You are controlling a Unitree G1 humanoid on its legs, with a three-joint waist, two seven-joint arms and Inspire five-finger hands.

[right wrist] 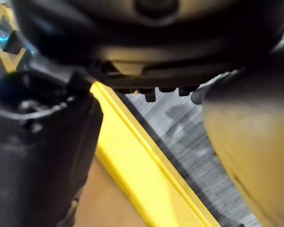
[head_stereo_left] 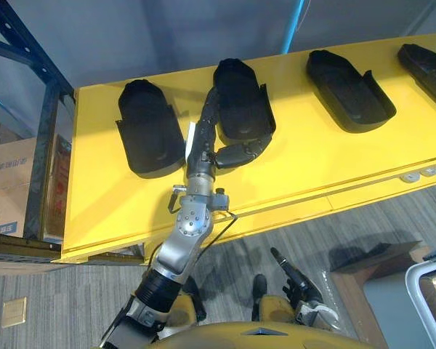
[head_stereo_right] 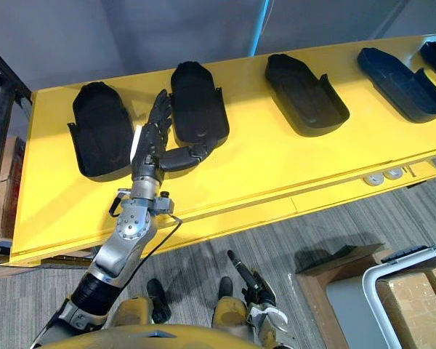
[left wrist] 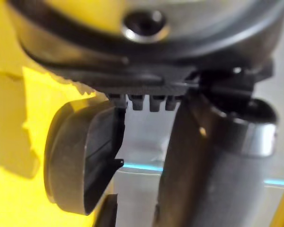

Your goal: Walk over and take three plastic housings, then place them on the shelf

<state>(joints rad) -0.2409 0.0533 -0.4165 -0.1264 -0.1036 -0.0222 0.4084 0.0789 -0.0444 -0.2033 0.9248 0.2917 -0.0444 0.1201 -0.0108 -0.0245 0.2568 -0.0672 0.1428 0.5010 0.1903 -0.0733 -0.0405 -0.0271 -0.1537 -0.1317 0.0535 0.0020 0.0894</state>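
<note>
Black plastic housings lie in a row along the yellow counter [head_stereo_left: 291, 182], open side up and well apart from one another, so that a hand can come down between neighbours. None has been lifted; all the ones in view rest flat on the counter.

The left hand [head_stereo_right: 151, 142] reaches over the near edge to the second housing [head_stereo_right: 198, 102]. Its fingers [head_stereo_right: 160, 109] are straight and unclenched, running along that housing's left wall in the gap beside the first housing [head_stereo_right: 102, 131]. The thumb [head_stereo_right: 185, 155] is spread wide and lies across the housing's near end. The hand thus frames the near-left corner rather than clasping it, probably to line up before closing. Whether the fingers touch the wall or sit just beside it is not clear.

The right hand [head_stereo_right: 251, 280] hangs low, over the floor and off the counter, with loose fingers holding nothing. It seems parked to keep clear while the left arm works.

The third housing [head_stereo_right: 305, 94] and fourth housing [head_stereo_right: 400, 73] lie further to the right, untouched. A dark metal rack [head_stereo_left: 47, 138] stands at the counter's left end and may be the shelf. The task looks to be at its first pick.
</note>
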